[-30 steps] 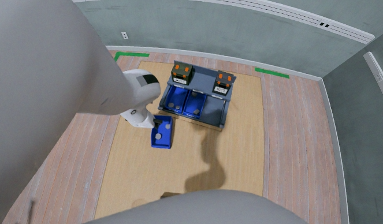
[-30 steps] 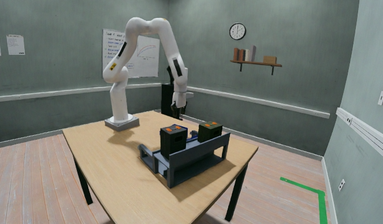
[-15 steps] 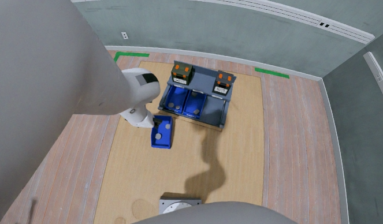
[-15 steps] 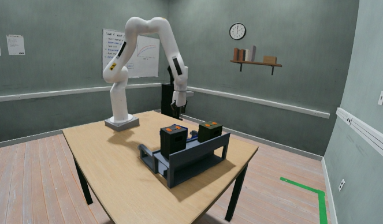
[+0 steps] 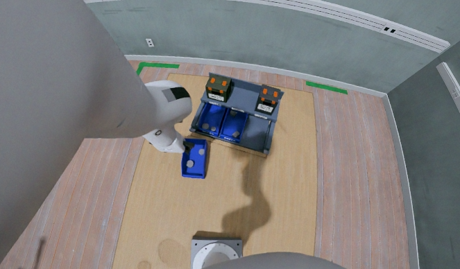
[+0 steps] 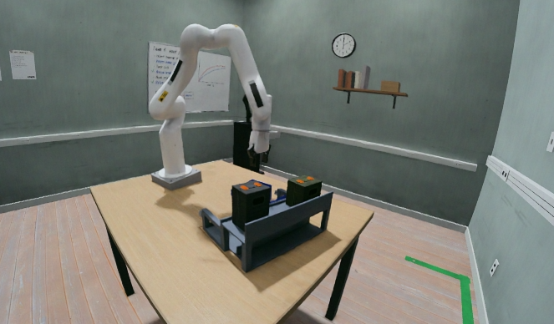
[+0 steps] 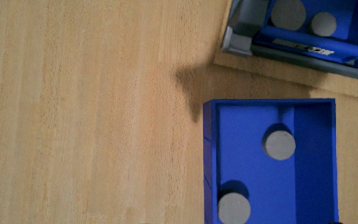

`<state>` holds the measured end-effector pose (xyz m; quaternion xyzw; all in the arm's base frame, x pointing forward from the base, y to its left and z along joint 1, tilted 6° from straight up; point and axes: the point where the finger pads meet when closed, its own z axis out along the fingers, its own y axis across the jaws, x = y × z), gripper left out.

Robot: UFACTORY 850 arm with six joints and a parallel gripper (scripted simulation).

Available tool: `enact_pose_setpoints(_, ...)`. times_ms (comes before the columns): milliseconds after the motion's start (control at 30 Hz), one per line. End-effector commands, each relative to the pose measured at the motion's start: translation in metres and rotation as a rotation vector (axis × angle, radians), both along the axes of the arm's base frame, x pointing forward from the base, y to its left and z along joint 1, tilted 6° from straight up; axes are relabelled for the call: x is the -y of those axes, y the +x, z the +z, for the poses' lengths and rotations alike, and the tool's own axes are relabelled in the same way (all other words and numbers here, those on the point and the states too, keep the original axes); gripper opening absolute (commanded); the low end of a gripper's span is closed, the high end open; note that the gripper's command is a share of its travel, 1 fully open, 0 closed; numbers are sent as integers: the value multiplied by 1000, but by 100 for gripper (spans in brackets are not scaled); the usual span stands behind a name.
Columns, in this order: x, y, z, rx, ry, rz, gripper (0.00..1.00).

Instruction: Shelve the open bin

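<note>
Blue open-topped plastic bin sits lengthwise below the wide-apart black jaws, which are over its shelf-side end!

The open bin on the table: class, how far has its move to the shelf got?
Done: nothing visible; the bin stands on the table, both grey parts inside. In hand: the open gripper is over it, seemingly for a grasp. Left: grasp, carry, perhaps tilt, and push it into the gap.
</note>
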<state>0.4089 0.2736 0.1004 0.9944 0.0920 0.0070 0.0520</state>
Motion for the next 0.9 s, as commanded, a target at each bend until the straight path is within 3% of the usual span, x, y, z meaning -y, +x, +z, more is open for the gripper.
enact_pose_setpoints(0,-1,1,1,1,1,0,100)
enact_pose_setpoints(867,-1,1,5,1,1,0,100)
